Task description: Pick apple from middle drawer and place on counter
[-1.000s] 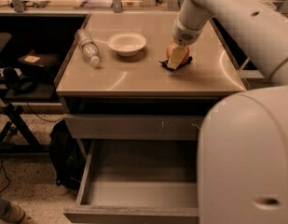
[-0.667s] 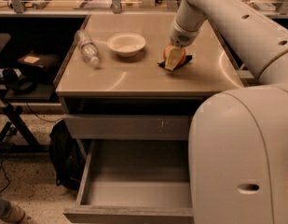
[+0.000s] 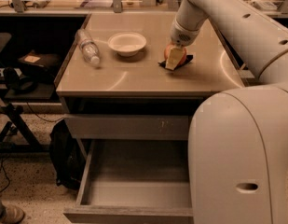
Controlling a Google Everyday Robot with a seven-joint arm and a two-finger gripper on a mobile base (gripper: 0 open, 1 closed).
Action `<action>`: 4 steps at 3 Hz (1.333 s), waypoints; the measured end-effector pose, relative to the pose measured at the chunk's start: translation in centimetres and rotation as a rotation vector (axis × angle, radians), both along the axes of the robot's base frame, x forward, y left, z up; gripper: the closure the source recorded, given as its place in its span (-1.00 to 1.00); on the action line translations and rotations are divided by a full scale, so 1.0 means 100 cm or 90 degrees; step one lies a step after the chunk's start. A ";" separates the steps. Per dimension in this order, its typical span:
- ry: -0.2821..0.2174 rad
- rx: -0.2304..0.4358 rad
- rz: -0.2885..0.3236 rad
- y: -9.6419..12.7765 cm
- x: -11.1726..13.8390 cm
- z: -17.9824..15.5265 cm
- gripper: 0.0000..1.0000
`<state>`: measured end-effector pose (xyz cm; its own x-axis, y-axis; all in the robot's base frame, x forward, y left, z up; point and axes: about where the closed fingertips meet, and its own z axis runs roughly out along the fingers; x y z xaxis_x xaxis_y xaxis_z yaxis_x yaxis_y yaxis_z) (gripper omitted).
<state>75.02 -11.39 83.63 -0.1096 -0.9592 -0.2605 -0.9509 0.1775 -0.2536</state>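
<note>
Counter (image 3: 134,76), upper frame, is bearing a bowl (image 3: 127,43) and a bottle (image 3: 89,47) | gripper (image 3: 174,59), upper centre-right, is opening at the apple (image 3: 169,52) on the counter, apparently for a grasp | drawer (image 3: 139,192) is standing open at the bottom.

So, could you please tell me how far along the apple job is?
Done: the wide grey metal drawer stands open with no apple in sight. In hand: the gripper is opening at the small round red apple on the glossy beige counter. Left: taking hold of the apple.
</note>
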 end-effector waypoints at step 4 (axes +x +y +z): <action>0.000 0.000 0.000 0.000 0.000 0.000 -1.00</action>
<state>75.02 -11.38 83.62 -0.1096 -0.9592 -0.2605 -0.9509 0.1775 -0.2535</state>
